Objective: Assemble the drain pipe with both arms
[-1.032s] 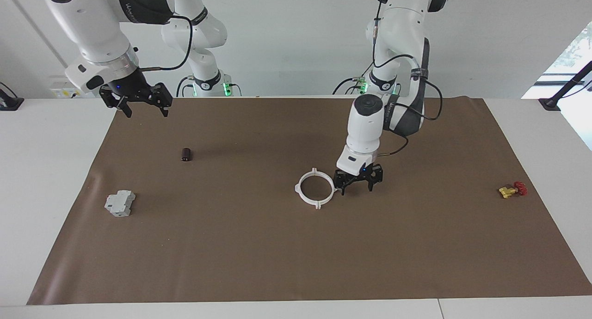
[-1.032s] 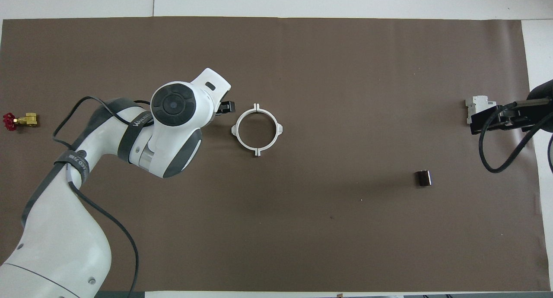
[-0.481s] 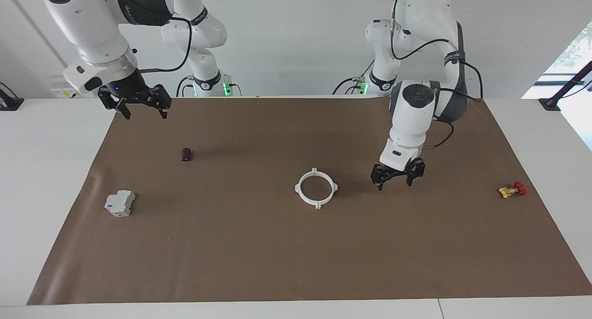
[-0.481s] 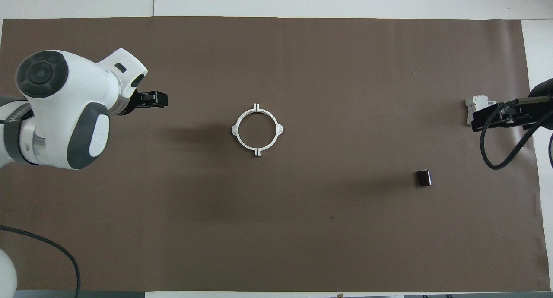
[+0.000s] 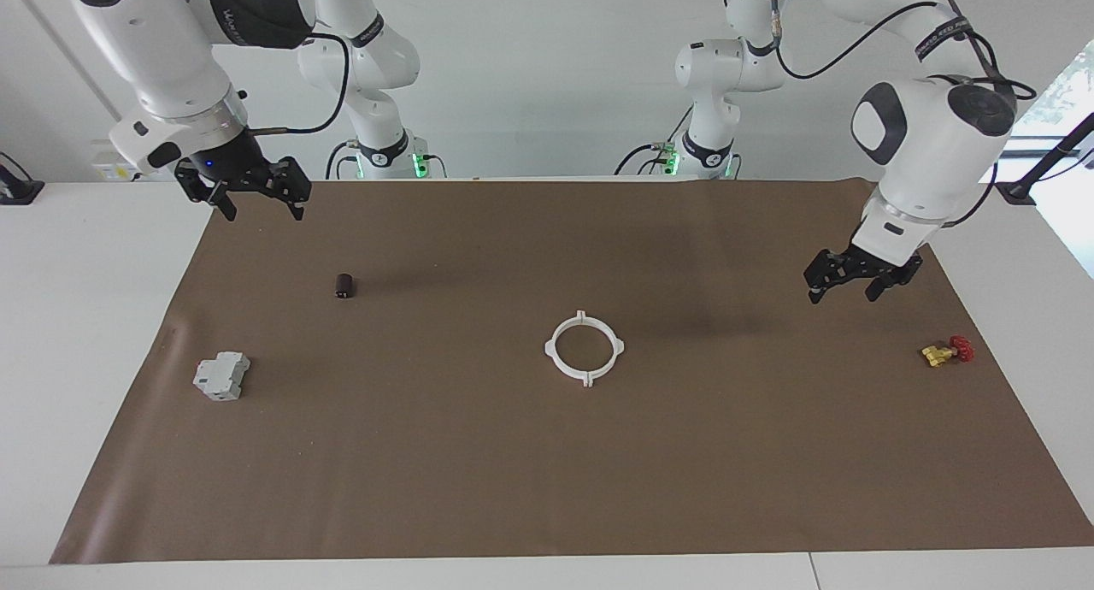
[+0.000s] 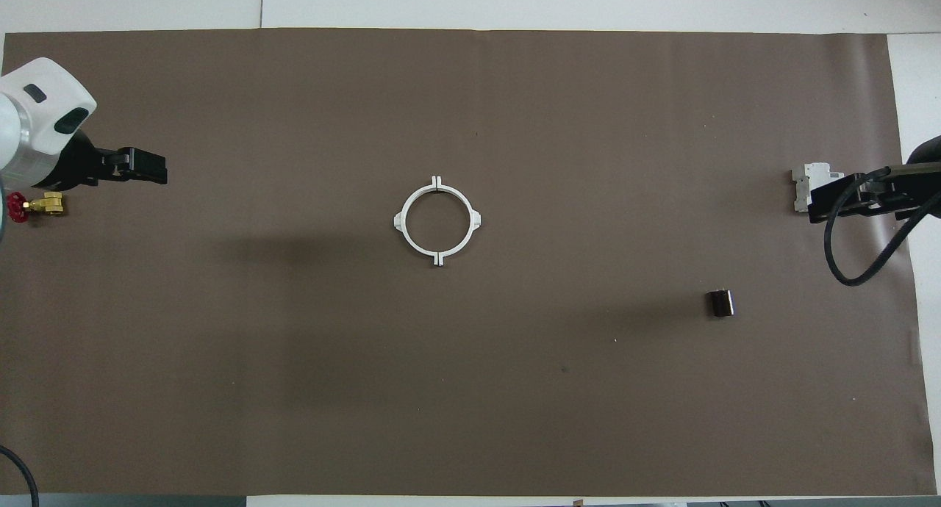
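The drain pipe (image 5: 584, 349) lies as one closed white ring of two half-circle pieces in the middle of the brown mat; it also shows in the overhead view (image 6: 437, 221). Nothing touches it. My left gripper (image 5: 841, 297) is open and empty, raised over the mat toward the left arm's end, close to the yellow valve; it shows side-on in the overhead view (image 6: 151, 175). My right gripper (image 5: 264, 214) is open and empty, raised over the mat's edge at the right arm's end, where that arm waits; in the overhead view (image 6: 820, 204) it partly covers the grey block.
A grey boxy block (image 5: 222, 376) (image 6: 805, 180) and a small dark cylinder (image 5: 344, 286) (image 6: 720, 303) lie toward the right arm's end. A yellow valve with a red knob (image 5: 944, 351) (image 6: 37, 206) lies toward the left arm's end. The brown mat (image 5: 547, 487) covers the table.
My left gripper has drawn away from beside the ring, rising and moving toward the left arm's end. The ring has stayed in place. The right arm has barely moved.
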